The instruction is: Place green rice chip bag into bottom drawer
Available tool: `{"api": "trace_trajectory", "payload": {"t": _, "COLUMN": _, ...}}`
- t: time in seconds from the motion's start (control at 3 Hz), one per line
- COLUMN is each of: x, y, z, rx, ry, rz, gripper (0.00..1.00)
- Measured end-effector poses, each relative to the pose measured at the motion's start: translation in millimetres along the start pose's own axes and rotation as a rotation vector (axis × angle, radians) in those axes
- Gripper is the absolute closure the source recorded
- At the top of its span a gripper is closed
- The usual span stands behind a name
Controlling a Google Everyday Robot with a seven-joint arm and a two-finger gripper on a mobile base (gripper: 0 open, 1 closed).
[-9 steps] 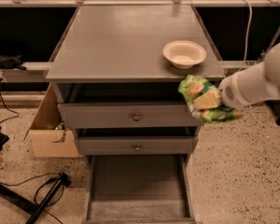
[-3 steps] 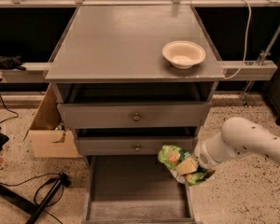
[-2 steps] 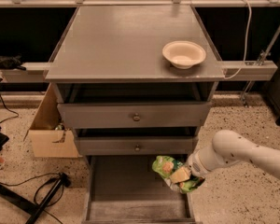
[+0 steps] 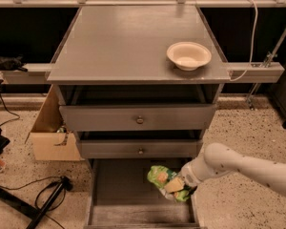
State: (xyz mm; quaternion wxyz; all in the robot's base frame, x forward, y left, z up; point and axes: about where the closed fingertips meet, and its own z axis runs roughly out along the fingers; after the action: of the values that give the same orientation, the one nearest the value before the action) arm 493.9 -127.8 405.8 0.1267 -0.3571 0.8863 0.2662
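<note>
The green rice chip bag (image 4: 163, 178), light green and crinkled with an orange-tan chip picture, hangs in my gripper (image 4: 177, 186) over the right part of the open bottom drawer (image 4: 119, 194). The gripper is shut on the bag's right end, low inside the drawer's opening near its right wall. My white arm (image 4: 238, 166) reaches in from the right. The bottom drawer is pulled out under the two knobbed drawers (image 4: 139, 120). I cannot tell whether the bag touches the drawer floor.
A cream bowl (image 4: 188, 56) sits on the cabinet top at the right. A cardboard box (image 4: 51, 132) stands on the floor left of the cabinet. Black cables and a stand (image 4: 43, 202) lie at the lower left. A rail (image 4: 255, 71) runs behind the cabinet.
My gripper has carried the bag from beside the cabinet top down past the upper drawers, then left and lower into the open bottom drawer.
</note>
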Motion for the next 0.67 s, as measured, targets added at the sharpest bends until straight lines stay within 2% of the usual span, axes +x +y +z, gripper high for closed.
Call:
{"api": "trace_trajectory", "payload": {"t": 0.33, "x": 17.1, "y": -17.2, "z": 72.8, "rx": -0.037, "ry": -0.035, "rz": -0.057, "gripper": 1.0}}
{"api": "trace_trajectory", "payload": {"t": 0.67, "x": 32.7, "y": -10.7, "z": 94.4, "rx": -0.072, "ry": -0.026, "rz": -0.041, "gripper": 0.74}}
